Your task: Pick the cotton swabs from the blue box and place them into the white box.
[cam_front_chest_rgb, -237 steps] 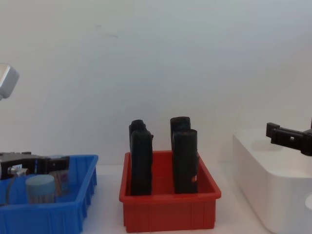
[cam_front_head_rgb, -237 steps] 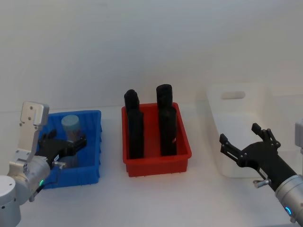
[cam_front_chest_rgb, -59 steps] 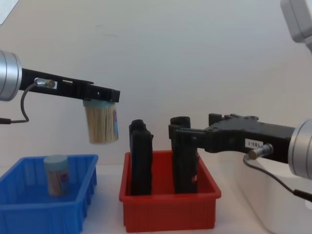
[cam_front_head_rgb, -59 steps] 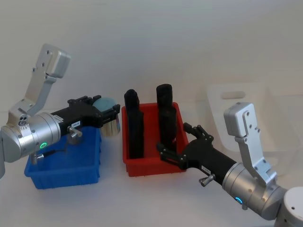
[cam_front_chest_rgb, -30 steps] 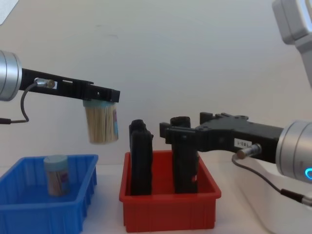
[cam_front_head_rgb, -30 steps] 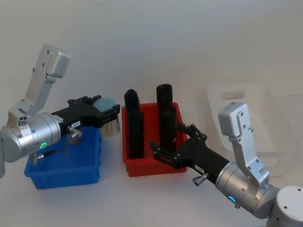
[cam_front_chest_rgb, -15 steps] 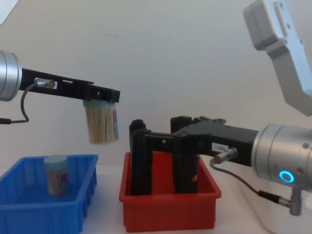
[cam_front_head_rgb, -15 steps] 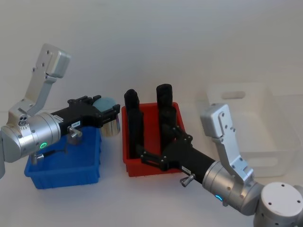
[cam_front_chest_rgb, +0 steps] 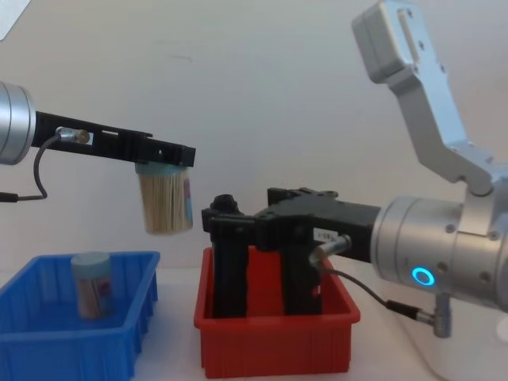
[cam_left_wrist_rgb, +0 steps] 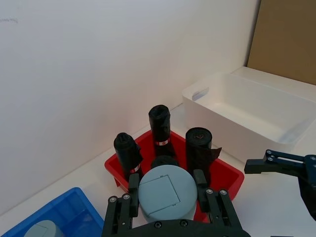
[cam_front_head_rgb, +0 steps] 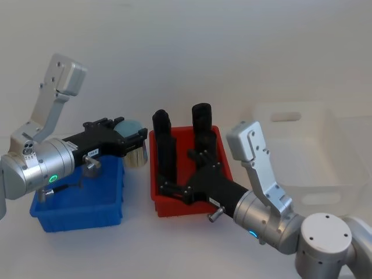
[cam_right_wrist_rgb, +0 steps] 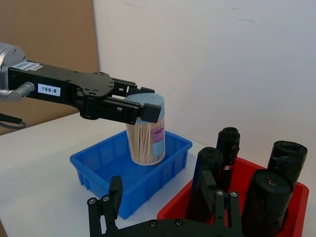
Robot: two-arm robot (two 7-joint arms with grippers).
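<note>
While the left gripper holds the cotton swabs aloft, the right gripper gapes wide by the red bin.

head: high, downward | chest: low, level | shared: blue box

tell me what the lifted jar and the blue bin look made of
The jar: probably clear plastic, possibly glass; the tan sticks show through its wall. The blue bin: looks like moulded plastic with a slight sheen, going by its ribbed sides and uniform colour.
</note>
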